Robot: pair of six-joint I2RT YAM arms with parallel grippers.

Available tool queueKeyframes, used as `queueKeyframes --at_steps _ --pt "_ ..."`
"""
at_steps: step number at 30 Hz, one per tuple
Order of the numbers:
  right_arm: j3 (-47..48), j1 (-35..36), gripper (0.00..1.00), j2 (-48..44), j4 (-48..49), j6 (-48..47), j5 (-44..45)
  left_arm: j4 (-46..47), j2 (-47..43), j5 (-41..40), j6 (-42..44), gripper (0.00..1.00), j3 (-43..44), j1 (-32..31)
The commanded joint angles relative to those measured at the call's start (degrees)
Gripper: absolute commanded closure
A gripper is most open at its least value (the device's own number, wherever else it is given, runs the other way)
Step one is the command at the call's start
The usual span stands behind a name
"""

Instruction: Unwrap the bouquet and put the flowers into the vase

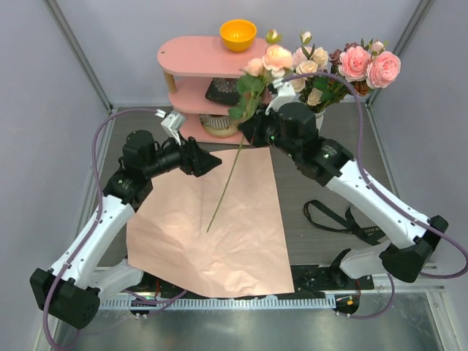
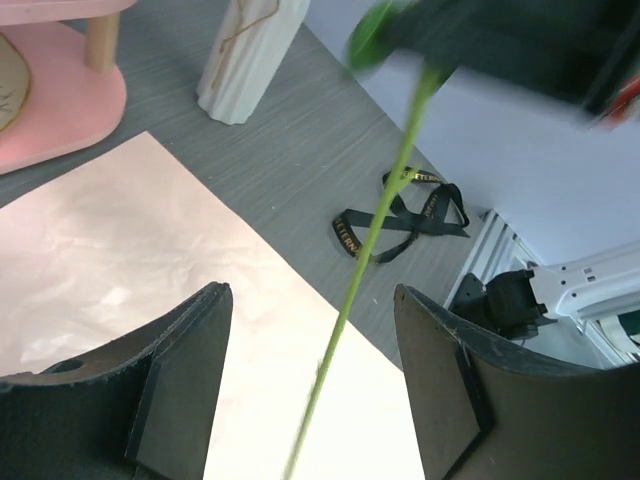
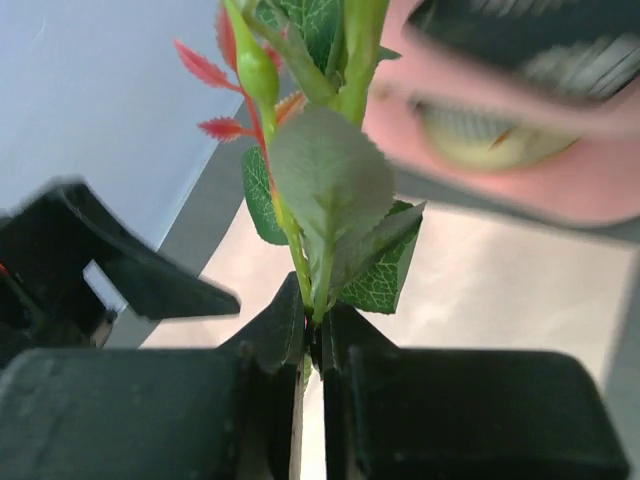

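Observation:
My right gripper (image 1: 248, 129) (image 3: 313, 325) is shut on the stem of one flower (image 1: 228, 174) (image 3: 330, 180), just under its leaves. The flower's peach blooms (image 1: 276, 57) stand up at the back, and its long stem hangs slanting over the salmon-pink wrapping paper (image 1: 212, 234), which lies flat and open. My left gripper (image 1: 216, 162) (image 2: 312, 292) is open, and the green stem (image 2: 375, 230) passes just beyond its jaws without touching either. Several other flowers (image 1: 358, 66) stand in the white ribbed vase (image 2: 245, 60), which my right arm mostly hides in the top view.
The black ribbon (image 1: 344, 219) (image 2: 400, 215) lies loose on the table right of the paper. A pink three-tier shelf (image 1: 197, 58) stands at the back with an orange bowl (image 1: 238, 34) on top. Grey walls close in on both sides.

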Motion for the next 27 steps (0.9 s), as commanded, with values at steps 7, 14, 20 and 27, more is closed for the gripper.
queueKeyframes --at_steps 7,14,20,27 --pt "26.93 -0.02 0.99 -1.76 -4.29 -41.07 42.22 -3.44 0.13 -2.39 2.27 0.27 2.69 -0.22" --pt "31.52 -1.33 0.99 0.01 9.57 -59.28 50.96 -3.26 1.36 -1.25 2.36 0.23 2.6 -0.22" --pt "34.4 -6.61 0.99 2.2 15.4 -60.88 47.55 -2.65 2.06 -0.64 2.0 0.22 2.25 0.05" --pt "36.08 -10.3 0.99 5.71 16.72 -59.03 43.76 -2.39 2.15 -0.99 2.09 0.21 2.07 0.84"
